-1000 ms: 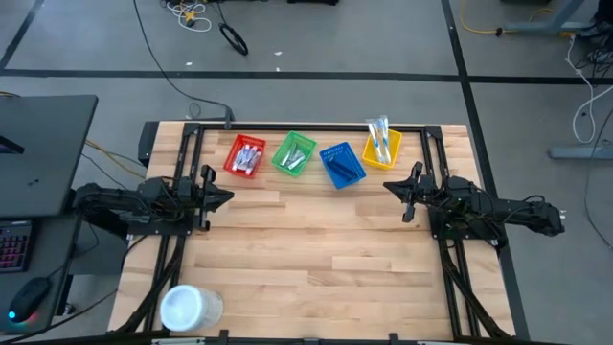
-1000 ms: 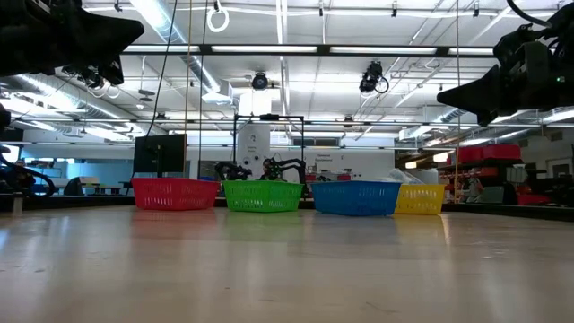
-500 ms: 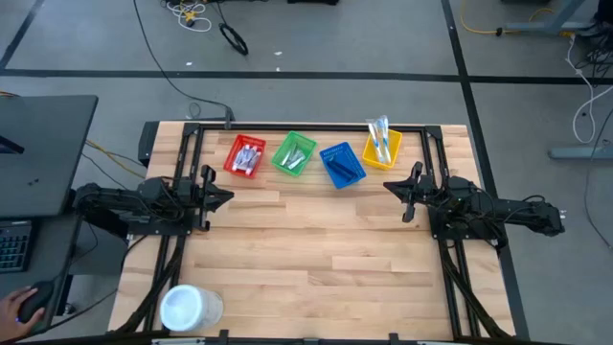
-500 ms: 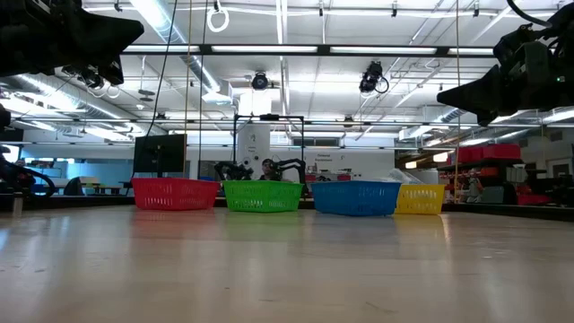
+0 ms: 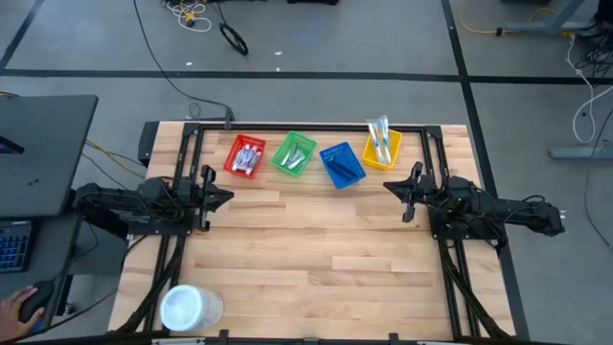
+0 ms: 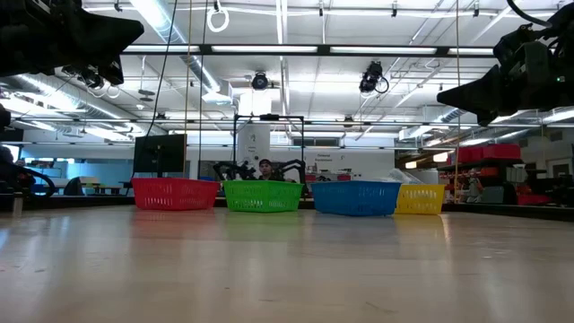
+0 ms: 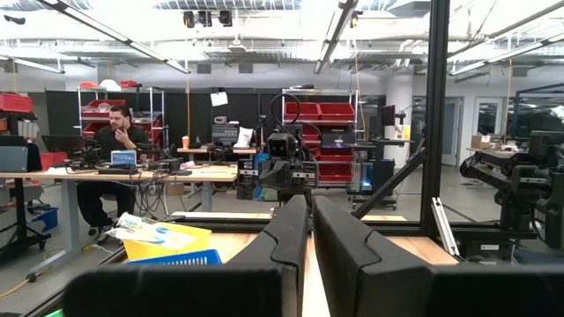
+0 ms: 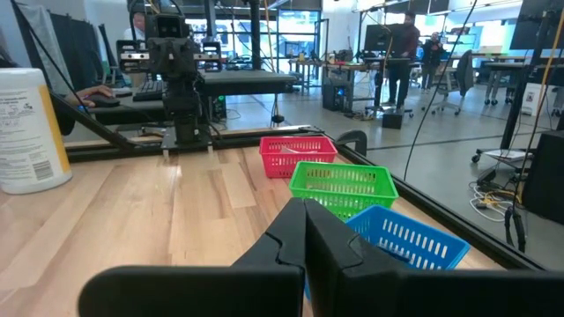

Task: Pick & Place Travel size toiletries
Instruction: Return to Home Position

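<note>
The travel size toiletries lie sorted in four baskets in a row near the table's far edge. White-and-blue tubes [image 5: 247,156] are in the red basket [image 5: 234,163], and pale items [image 5: 296,153] are in the green basket [image 5: 283,161]. Dark blue razors [image 5: 340,165] are in the blue basket [image 5: 352,173]. Toothbrushes [image 5: 381,136] stick out over the yellow basket's [image 5: 376,158] far rim. My left gripper [image 5: 226,197] [image 7: 310,224] hovers shut above the table's left side. My right gripper [image 5: 391,188] [image 8: 305,231] hovers shut above the right side, near the yellow basket.
A big white round tub [image 5: 189,307] [image 8: 28,132] stands at the table's near left corner. A dark frame [image 5: 306,126] runs along the far and side edges. Bare wood [image 5: 306,240] spreads between the arms. A person's hand [image 5: 17,307] rests on the desk left of the table.
Both arms and all baskets have kept still. A person's hand has come onto the mouse on the desk left of the table.
</note>
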Tool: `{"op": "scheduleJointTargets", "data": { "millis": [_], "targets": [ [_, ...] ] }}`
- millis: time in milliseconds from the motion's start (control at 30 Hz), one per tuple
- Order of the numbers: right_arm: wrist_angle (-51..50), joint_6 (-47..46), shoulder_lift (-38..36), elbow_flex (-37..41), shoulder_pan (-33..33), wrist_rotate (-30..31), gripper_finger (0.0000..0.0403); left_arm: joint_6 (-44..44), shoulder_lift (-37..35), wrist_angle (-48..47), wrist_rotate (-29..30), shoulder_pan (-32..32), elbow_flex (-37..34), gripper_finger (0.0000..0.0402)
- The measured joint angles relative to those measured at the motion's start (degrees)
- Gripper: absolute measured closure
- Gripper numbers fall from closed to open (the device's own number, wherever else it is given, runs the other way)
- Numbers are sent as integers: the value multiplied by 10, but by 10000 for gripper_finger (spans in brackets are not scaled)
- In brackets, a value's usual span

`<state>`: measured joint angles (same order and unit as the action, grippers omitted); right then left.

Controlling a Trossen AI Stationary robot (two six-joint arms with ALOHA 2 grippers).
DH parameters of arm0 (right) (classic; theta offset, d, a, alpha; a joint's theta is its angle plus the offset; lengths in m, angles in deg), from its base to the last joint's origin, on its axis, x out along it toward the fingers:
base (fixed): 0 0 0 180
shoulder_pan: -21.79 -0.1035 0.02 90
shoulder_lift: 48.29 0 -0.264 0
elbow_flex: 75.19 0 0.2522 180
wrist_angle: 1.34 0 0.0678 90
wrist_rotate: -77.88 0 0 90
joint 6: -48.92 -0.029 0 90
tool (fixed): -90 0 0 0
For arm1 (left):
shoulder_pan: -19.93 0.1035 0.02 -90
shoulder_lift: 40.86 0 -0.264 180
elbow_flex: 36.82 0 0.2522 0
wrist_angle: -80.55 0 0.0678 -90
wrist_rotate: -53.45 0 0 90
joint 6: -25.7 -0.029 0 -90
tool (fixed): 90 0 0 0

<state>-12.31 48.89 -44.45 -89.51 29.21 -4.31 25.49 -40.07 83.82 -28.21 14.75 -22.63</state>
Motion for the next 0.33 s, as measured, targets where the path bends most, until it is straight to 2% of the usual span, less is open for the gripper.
{"op": "scheduleJointTargets", "data": {
  "millis": [333],
  "targets": [
    [0,0,0,0,0,0,402,0,0,0,0,0,0,370]
  ]
}}
